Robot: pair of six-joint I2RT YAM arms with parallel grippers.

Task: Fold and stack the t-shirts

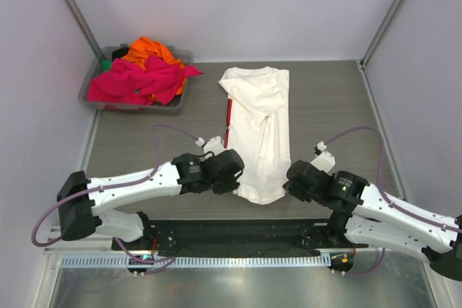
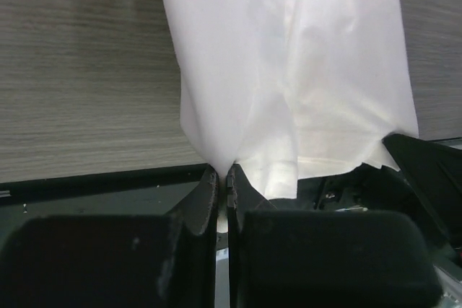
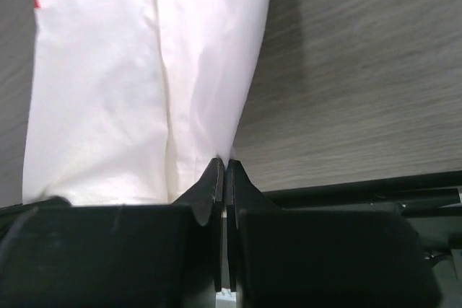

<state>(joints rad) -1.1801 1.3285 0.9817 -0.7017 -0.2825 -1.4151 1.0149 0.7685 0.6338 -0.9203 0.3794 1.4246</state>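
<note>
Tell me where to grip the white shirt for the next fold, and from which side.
Probably best to take the white shirt by its two near corners, coming from the near edge: it lies as a long strip, one narrow end toward the arms. The left gripper and right gripper are shut there.

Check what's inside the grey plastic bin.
A crumpled hot pink cloth t-shirt with an orange cloth t-shirt behind it, spilling over the grey plastic bin rim. Whatever lies beneath, and the bin floor, is covered.

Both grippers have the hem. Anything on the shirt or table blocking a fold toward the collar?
Nothing visible does. The white shirt lies bare ahead of the left gripper and right gripper; the bin sits apart, far left.
</note>
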